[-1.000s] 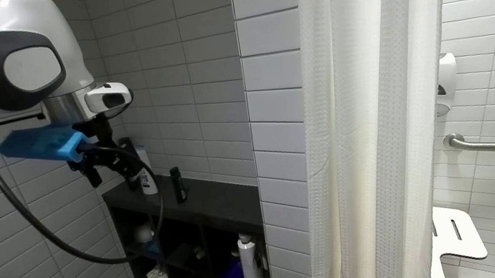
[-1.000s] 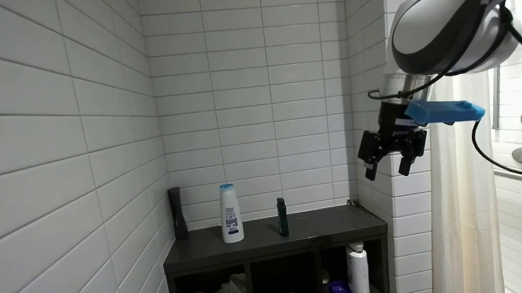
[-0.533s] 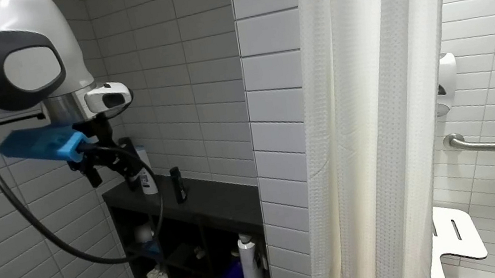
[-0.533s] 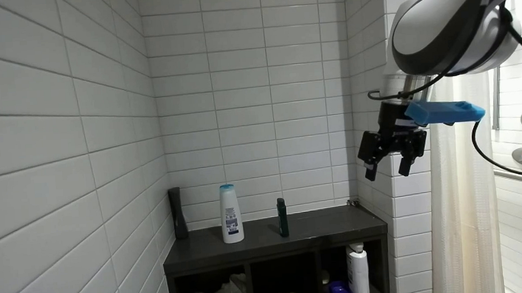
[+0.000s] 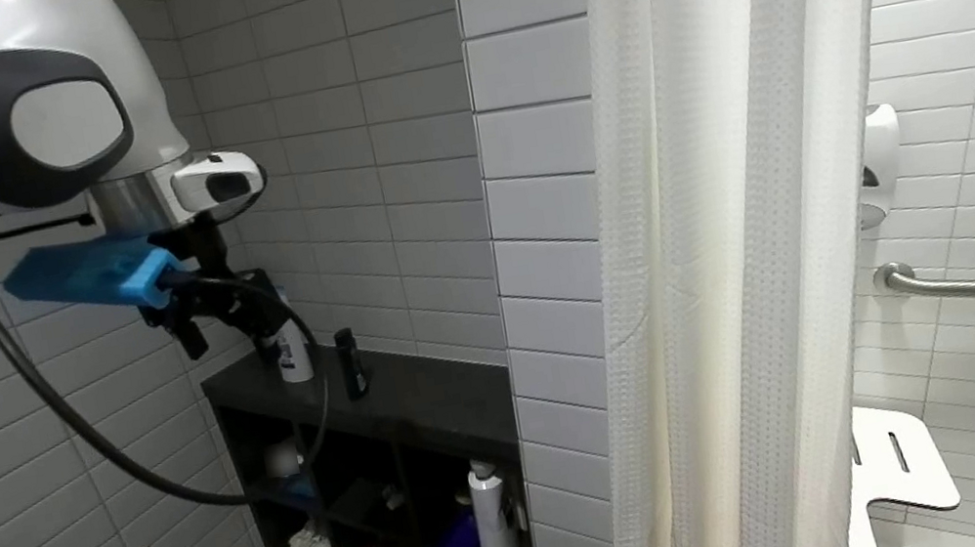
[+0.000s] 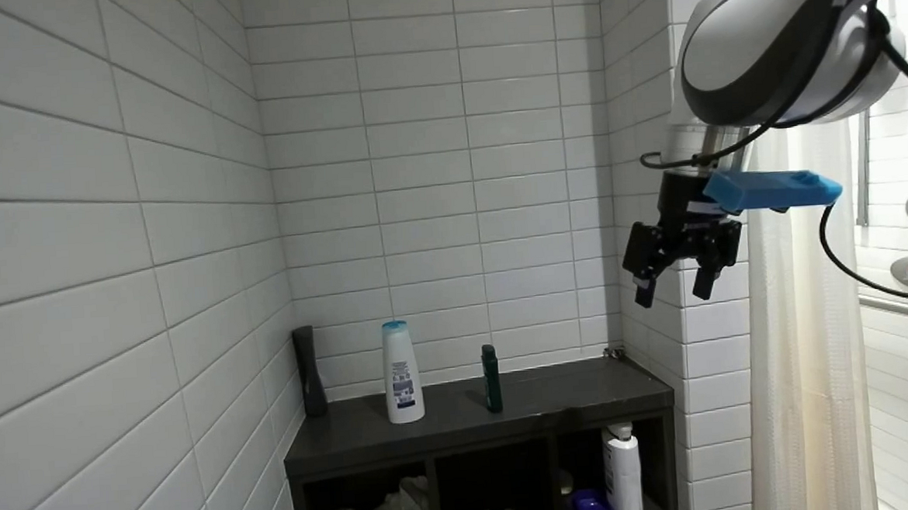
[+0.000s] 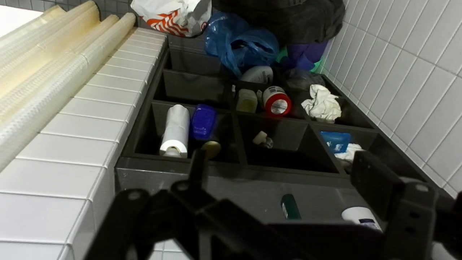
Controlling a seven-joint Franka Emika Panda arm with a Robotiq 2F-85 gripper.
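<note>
My gripper (image 6: 673, 290) hangs in the air, jaws wide apart, with nothing between them. It stands higher than the dark shelf top (image 6: 577, 388) and to the right of the bottles in that exterior view. A white bottle with a blue cap (image 6: 404, 378) stands upright on the shelf top. To its right is a slim dark green bottle (image 6: 492, 381), and a dark grey container (image 6: 308, 371) leans near the left wall. In an exterior view the gripper (image 5: 230, 346) partly covers the white bottle (image 5: 294, 360). The wrist view shows the green bottle (image 7: 290, 206) between the open fingers.
Compartments below hold a white pump bottle (image 6: 623, 475), a purple-blue bottle (image 7: 204, 121), a red-lidded jar (image 7: 278, 103) and crumpled cloth (image 7: 322, 104). A tiled wall corner (image 6: 714, 397) and a cream curtain (image 6: 811, 392) border the shelf's right side. A cable (image 5: 134, 471) loops from the arm.
Over the last half second the arm and gripper have risen slightly. The jaws stay open, and the bottles have not moved.
</note>
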